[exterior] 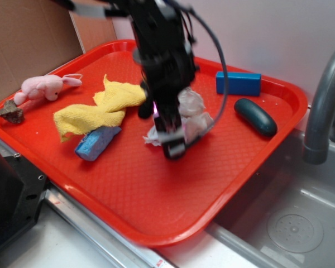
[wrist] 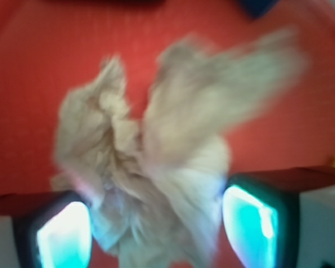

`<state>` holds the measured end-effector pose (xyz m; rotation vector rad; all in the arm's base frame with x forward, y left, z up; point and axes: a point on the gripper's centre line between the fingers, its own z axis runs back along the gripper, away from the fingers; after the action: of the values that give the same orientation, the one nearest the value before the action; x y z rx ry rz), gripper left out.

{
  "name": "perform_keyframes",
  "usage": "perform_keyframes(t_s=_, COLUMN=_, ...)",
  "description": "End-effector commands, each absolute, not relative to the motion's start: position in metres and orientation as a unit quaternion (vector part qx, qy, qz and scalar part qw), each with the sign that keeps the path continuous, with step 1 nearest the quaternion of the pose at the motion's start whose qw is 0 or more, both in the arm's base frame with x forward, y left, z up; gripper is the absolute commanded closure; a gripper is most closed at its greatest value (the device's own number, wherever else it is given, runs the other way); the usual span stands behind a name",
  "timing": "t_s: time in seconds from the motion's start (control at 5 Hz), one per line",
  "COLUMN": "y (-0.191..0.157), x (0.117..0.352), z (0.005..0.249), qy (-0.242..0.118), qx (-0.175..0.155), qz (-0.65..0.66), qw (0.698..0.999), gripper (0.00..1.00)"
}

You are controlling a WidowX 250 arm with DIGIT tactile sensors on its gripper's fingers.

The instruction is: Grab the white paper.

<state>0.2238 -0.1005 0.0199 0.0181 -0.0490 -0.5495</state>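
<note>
Two fingers (wrist: 64, 237) of the gripper (exterior: 170, 131) flank the white paper (wrist: 156, 167) without visibly pinching it, jaws apart, the wad resting mid-tray (exterior: 128, 195). Risk: only loose outer folds get caught, so the lump tears or slips free on lifting; the yellow cloth (exterior: 97, 109) lies near enough to snag.

No text, label, brand, number or sign could be read in either view. The exterior view was motion-blurred around the arm, and the wrist view was too soft to show any print on the surfaces it caught.
</note>
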Motion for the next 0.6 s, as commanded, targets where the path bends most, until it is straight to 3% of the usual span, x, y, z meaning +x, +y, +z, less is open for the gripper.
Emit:
perform_keyframes(t_s=0.0, y=-0.106, x=0.167, z=0.021, qy=-0.093, qx=-0.043, qz=-0.224, qw=0.969, gripper=1.00)
perform_keyframes(t_s=0.2, y=-0.105, x=0.117, z=0.021, qy=-0.093, qx=-0.049, qz=-0.205, qw=0.973, gripper=1.00)
perform_keyframes(t_s=0.4, y=-0.111, x=0.067, z=0.019, qy=-0.088, qx=-0.033, qz=-0.198, qw=0.976, gripper=1.00)
